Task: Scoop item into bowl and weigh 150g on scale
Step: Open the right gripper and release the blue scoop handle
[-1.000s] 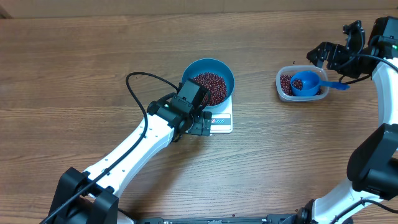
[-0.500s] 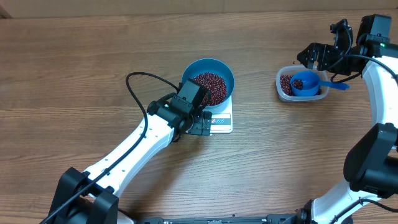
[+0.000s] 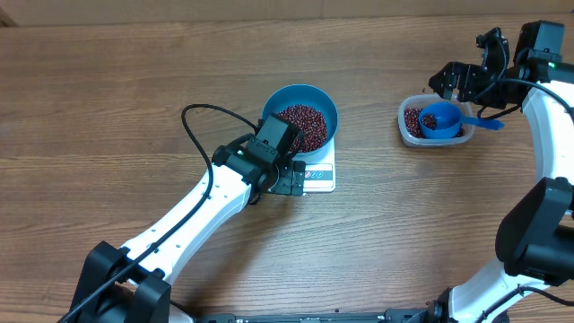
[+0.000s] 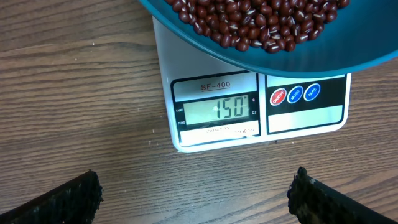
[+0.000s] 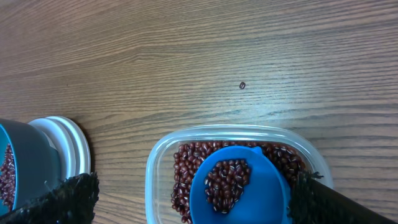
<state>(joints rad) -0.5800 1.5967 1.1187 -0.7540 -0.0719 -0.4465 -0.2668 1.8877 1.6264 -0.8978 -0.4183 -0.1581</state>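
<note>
Bowl (image 3: 326, 106) of beans (image 4: 249, 18) rests on the scale (image 4: 211, 134) for weighing; left end effector (image 4: 193, 202) and right end effector (image 5: 199, 202) gape empty.

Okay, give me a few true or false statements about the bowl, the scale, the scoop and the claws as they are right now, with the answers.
1. The scale shows 150 on its display. True.
2. The bowl sits beside the scale, not on it. False: it rests on top of the scale.
3. The scoop lies in the tub with beans in it. True.
4. The right claw is shut on the scoop's handle. False: it is open and holds nothing.
5. One stray bean lies on the table outside the tub. True.
</note>
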